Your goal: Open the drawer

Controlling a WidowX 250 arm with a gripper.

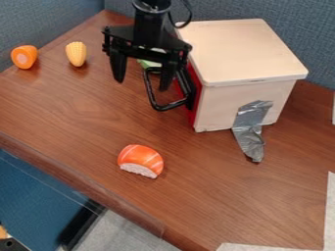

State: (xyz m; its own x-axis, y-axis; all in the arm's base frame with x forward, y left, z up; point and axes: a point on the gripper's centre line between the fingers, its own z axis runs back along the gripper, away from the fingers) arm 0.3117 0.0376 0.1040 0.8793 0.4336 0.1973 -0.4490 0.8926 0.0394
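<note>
1. The gripper (141, 84) hangs down from the top edge of the view, just beside the box's handle side. Its two fingers are spread well apart with nothing held between them. One finger hangs over the handle; whether they touch, I cannot tell.
2. The drawer (193, 115) is at the side of the box nearest the gripper, its red front set close along that side. How far in it sits, and what it holds, I cannot tell.
3. The handle (171, 105), a black loop, sticks out from the red front toward the gripper.
4. The box (242, 54) is pale wood with a flat top, and stands on the table (98, 108).
5. Something green (149, 63) shows partly behind the gripper, near the drawer; whether it is inside or outside, I cannot tell.
6. Grey tape (249, 132) runs from the box's near side down onto the table.
7. The sushi (140, 161), orange with a white base, lies on the table, nearer the camera than the box and apart from it.
8. The corn (76, 54) and the carrot (24, 56) lie near each other on the table at upper left, the carrot farther from the box.
</note>
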